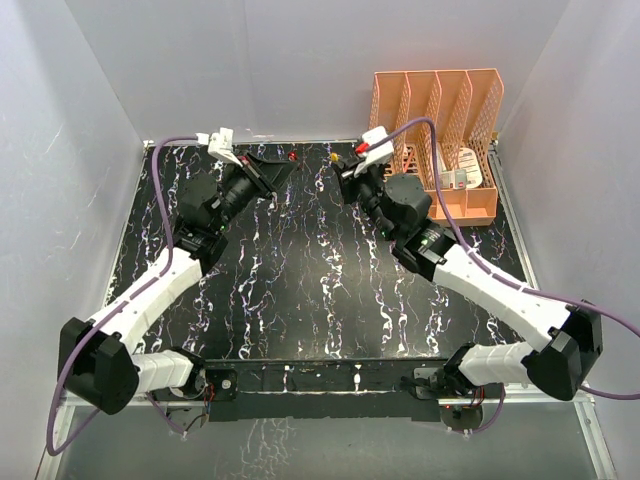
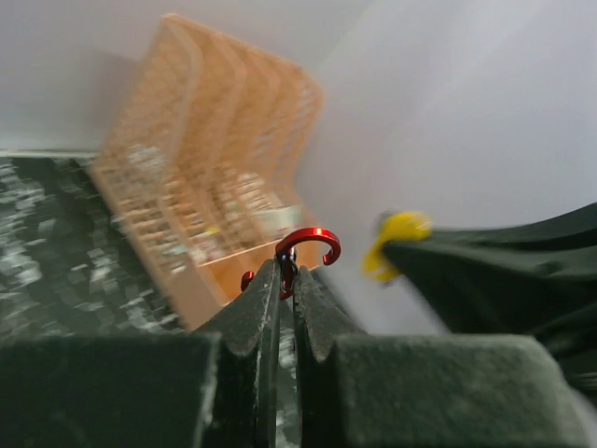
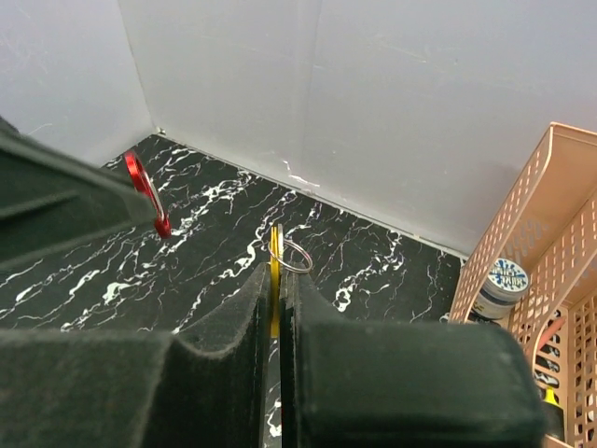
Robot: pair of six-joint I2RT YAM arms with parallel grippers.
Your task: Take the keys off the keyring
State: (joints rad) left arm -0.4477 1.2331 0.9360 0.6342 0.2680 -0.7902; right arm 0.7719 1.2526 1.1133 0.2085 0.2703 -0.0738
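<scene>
In the top external view you have one yellow key (image 1: 332, 157) and one dark red keyring (image 1: 291, 156), held apart near the far wall. Your left gripper (image 1: 282, 162) pinches the keyring and your right gripper (image 1: 340, 166) pinches the key. One orange file rack (image 1: 440, 140) stands at the far right.

In the left wrist view the fingers are closed, and the keyring's hook curves up out of the tips. The key is blurred to its right.

In the right wrist view the fingers are clamped on the key, seen edge-on with its long axis upright. One thin silver ring (image 3: 297, 257) sits beside it. The keyring is at the left, tilted.
</scene>
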